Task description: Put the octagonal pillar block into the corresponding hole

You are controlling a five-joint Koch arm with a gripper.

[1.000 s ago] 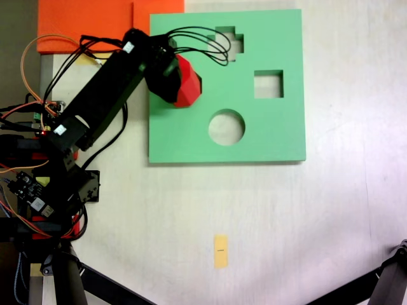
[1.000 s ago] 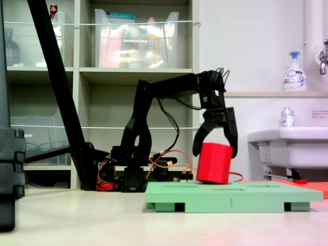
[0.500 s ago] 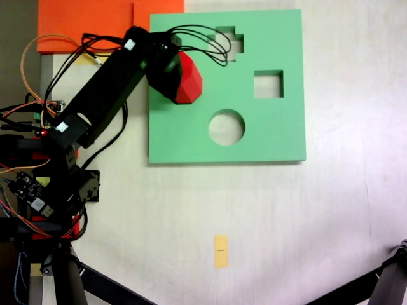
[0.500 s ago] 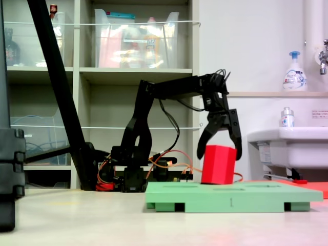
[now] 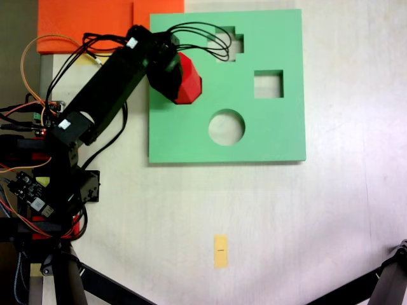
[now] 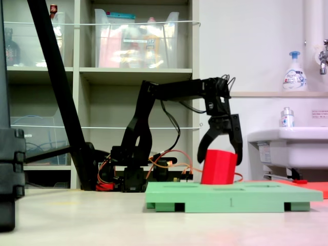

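- Setup sits on a pale, whitish desk (image 5: 305, 222), with a small yellow tag (image 5: 220, 250) lying on it nearer the camera side in the top-down fixed view.
- Room stuff from the low side fixed view: shelving (image 6: 138, 72) with clear plastic bins behind the arm, a white sink (image 6: 287, 141) on the right, and a soap pump bottle (image 6: 293, 72) on the ledge above it.
- An orange foam sheet (image 5: 89, 22) lies at the far left of the green foam board (image 5: 280, 133), which lies flat on the desk.
- The board has a cross cut-out (image 5: 230, 43), a square cut-out (image 5: 268, 84) and a round cut-out (image 5: 226, 127) all showing. I can't see the eight-sided hole; the red block is over that spot.
- The octagonal pillar block (image 6: 219, 166) stands upright, long axis vertical, flat top facing up, bottom down at the board's top surface on the left part of the board. Can't tell how deep it sits.
- The end effector (image 6: 220, 154) comes straight down over the block, jaws spread to either side of its upper part, hugging it; whether they actually press on it, can't tell.
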